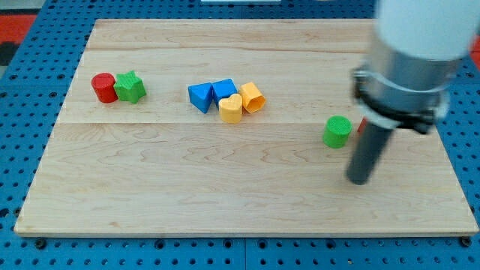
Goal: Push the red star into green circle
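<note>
While beside green circle [337, 131], my tip [359, 180] touches nothing.

Green circle [337, 131]: flat on counter [225, 180], view's right. Red star [362, 126]: only a red sliver visible just right of circle, shape unreadable, mostly hidden behind rod.
</note>
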`<state>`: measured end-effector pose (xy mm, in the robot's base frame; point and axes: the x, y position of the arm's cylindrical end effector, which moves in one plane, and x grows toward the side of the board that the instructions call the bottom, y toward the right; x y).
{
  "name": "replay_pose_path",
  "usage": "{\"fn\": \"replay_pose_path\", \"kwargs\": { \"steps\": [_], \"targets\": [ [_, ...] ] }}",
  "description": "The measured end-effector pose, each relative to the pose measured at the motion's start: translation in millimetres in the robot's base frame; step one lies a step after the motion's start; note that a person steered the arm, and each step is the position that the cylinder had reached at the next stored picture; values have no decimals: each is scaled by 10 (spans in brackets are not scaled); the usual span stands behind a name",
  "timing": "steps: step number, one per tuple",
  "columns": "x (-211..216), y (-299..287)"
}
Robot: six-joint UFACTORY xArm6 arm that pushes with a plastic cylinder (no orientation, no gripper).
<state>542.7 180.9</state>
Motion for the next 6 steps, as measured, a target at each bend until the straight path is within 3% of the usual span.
{"fn": "replay_pose_path", "kwargs": {
  "steps": [2, 3, 6],
  "targets": [
    [-208, 1546],
    [-458, 1594],
    [-770, -294]
  ]
}}
